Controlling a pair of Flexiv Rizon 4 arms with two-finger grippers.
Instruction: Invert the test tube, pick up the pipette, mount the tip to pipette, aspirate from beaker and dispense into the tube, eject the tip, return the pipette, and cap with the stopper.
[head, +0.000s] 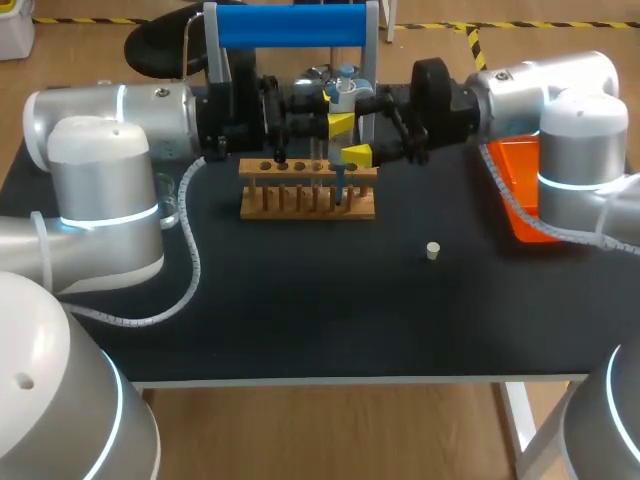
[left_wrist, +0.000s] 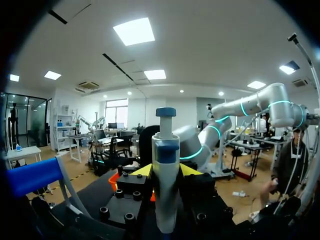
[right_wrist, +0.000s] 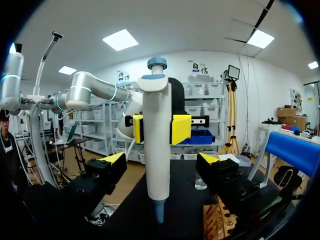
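Observation:
The white pipette (head: 342, 97) with a blue plunger stands upright above the wooden rack (head: 308, 203), its blue lower end down at the rack's right part. My left gripper (left_wrist: 165, 171) is shut on the pipette (left_wrist: 165, 190); in the right wrist view, its yellow tips (right_wrist: 181, 128) press the pipette (right_wrist: 157, 150) from both sides. My right gripper (right_wrist: 160, 160) is open, its fingers wide apart on either side of the pipette without touching it. A small white stopper (head: 433, 250) lies on the mat to the right. The test tube stands in the rack, just left of the pipette.
A blue-barred stand (head: 290, 25) rises behind the rack. An orange tray (head: 520, 190) sits under my right arm. A glass beaker (head: 167, 205) stands at the left, partly hidden by my left arm. A coiled cable (head: 190, 250) trails across the black mat (head: 330, 310).

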